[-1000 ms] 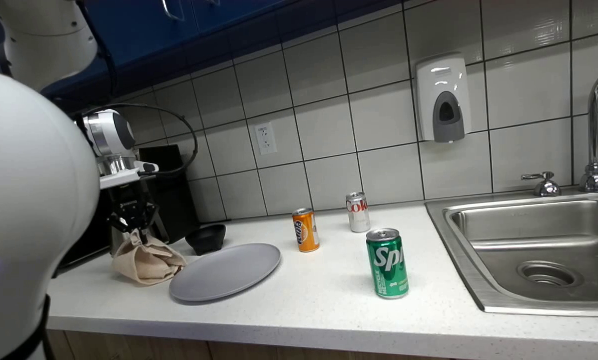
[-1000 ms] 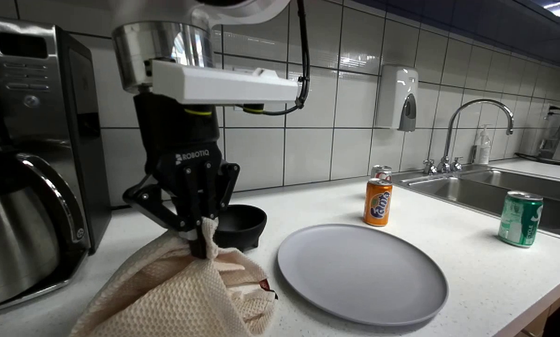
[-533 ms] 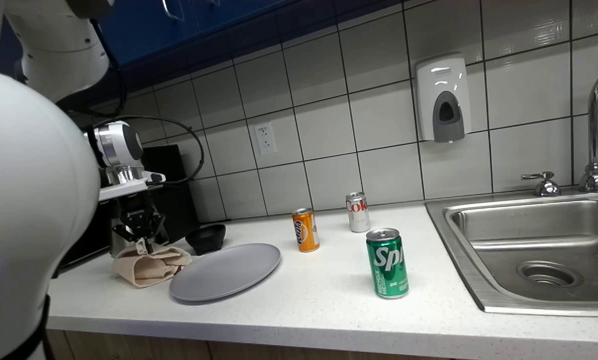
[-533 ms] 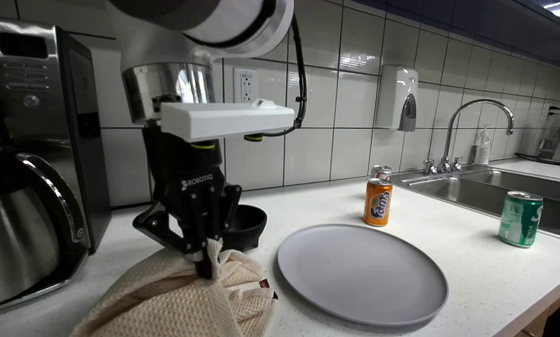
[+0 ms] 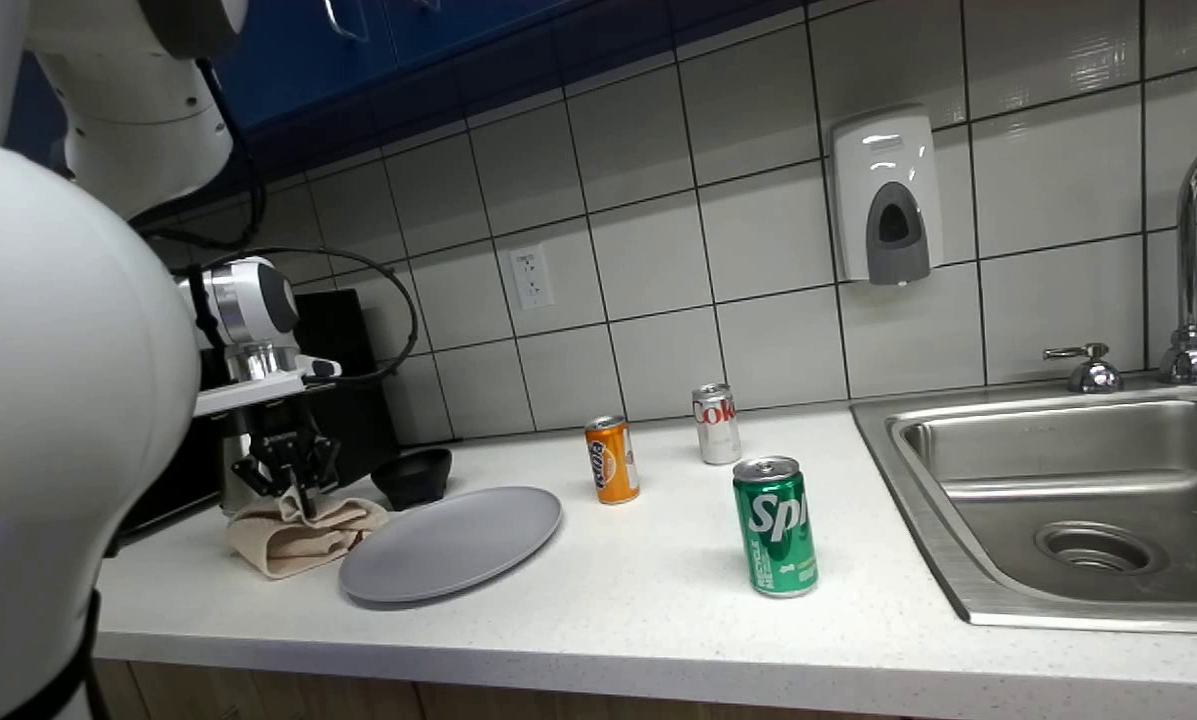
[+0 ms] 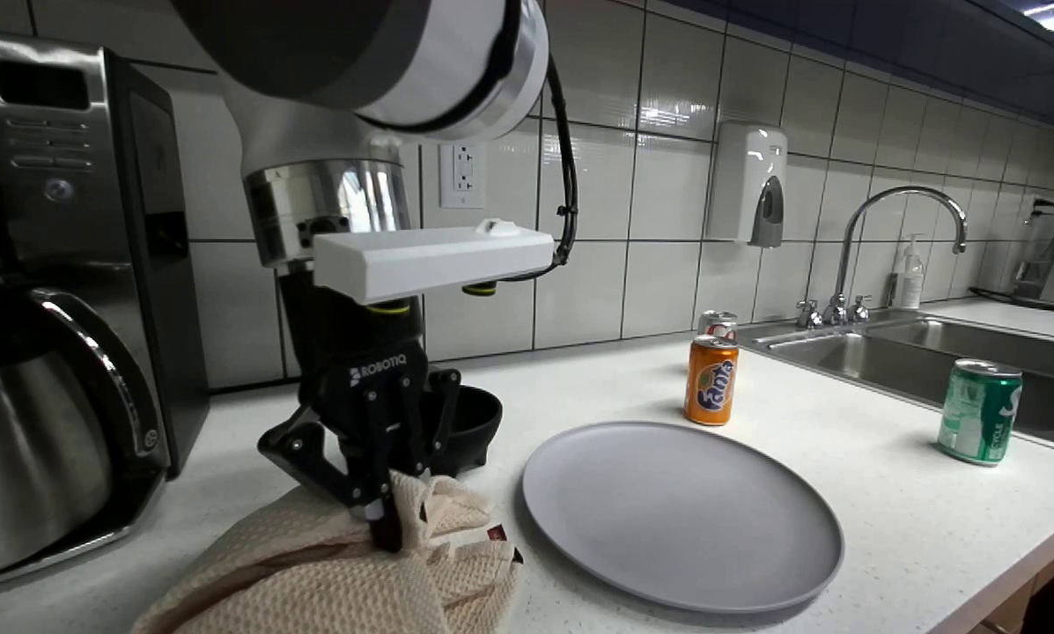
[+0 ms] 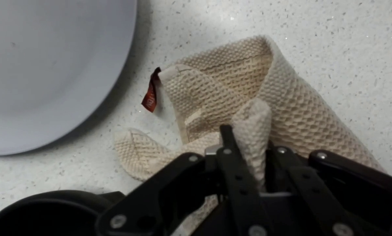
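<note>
A beige waffle-weave cloth point(image 7: 307, 118) lies crumpled on the white counter, with a small red tag point(image 7: 151, 95) at one corner. My gripper point(image 7: 249, 139) points down into it, and an upright fold of the cloth fills the narrow space between the two fingers. One black finger point(image 6: 386, 528) shows in front of the fold in an exterior view; the far fingertip is partly covered by cloth. Close beside the cloth lies a flat grey plate point(image 6: 685, 519). A black bowl point(image 6: 474, 423) stands just behind the gripper.
A coffee maker point(image 6: 60, 264) stands close by the arm. An orange Fanta can point(image 5: 613, 460), a silver Coke can point(image 5: 716, 425) and a green Sprite can point(image 5: 775, 527) stand upright beyond the plate. Past them is a steel sink point(image 5: 918, 510), with a tiled wall behind.
My gripper has come down and slightly toward the plate, and the cloth has sunk lower on the counter. The jaws look a little wider apart. Plate, bowl and cans have not moved.
</note>
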Controlling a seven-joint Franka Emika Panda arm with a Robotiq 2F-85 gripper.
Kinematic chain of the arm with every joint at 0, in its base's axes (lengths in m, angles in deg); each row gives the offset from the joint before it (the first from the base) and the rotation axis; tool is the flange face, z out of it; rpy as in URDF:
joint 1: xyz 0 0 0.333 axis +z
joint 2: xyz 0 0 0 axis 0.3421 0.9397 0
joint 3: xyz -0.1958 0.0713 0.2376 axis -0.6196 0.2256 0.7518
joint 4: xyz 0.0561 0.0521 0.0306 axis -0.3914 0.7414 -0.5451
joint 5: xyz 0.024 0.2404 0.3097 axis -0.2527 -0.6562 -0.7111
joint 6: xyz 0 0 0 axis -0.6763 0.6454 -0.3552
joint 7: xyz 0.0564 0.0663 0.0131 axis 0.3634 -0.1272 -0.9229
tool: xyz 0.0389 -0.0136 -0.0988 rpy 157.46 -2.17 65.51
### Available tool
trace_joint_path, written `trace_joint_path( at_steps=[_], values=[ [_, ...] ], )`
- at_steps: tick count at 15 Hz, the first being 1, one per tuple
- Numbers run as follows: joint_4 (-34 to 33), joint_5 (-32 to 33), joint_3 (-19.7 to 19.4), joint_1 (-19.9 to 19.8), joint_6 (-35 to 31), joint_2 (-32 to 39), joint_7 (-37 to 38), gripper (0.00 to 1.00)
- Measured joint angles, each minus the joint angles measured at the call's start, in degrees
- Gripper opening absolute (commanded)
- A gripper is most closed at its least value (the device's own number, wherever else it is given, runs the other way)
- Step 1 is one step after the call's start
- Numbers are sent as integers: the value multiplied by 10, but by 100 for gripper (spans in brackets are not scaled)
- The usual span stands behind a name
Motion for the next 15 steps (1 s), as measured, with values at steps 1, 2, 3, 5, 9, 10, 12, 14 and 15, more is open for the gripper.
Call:
trace_joint_path(
  at_steps=[1, 2, 3, 5, 9, 10, 12, 14, 15],
  values=[
    [-1, -1, -1, 0, 0, 0, 0, 59],
    [-3, -1, -1, 0, 0, 0, 0, 66],
    [-4, -2, -1, 0, 0, 0, 0, 74],
    [-6, -4, -2, 0, 0, -4, 0, 88],
    [-5, -7, -6, -2, 0, -25, 0, 100],
    [-3, -9, -7, -2, 0, -32, 0, 100],
    [5, -12, -9, -6, 0, -48, 0, 100],
    [19, -17, -10, -12, 0, -67, 0, 100],
    [29, -20, -12, -15, 0, -78, 0, 100]
  ],
)
